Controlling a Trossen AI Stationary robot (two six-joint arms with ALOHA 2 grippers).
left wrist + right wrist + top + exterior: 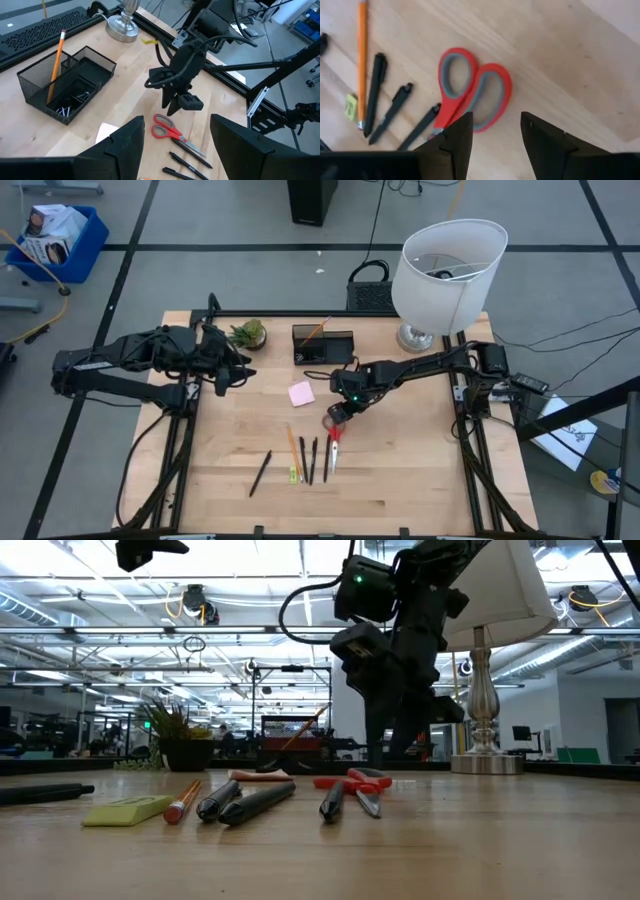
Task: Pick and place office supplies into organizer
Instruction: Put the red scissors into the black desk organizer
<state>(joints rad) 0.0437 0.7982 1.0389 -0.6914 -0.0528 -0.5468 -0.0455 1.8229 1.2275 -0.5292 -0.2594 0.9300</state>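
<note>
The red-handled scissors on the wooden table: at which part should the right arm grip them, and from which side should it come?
Probably at the neck, where the two red loops meet the blades. The red-handled scissors lie flat and closed, so the right gripper, open just above the loops, should come straight down with a finger on each side. A black pen lies close beside the blades, leaving less room there.

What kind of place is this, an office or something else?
Probably a robotics lab or workshop, not an office: a wooden table on a metal frame, exposed ceiling trusses with industrial lights, and a bare concrete floor.
</note>
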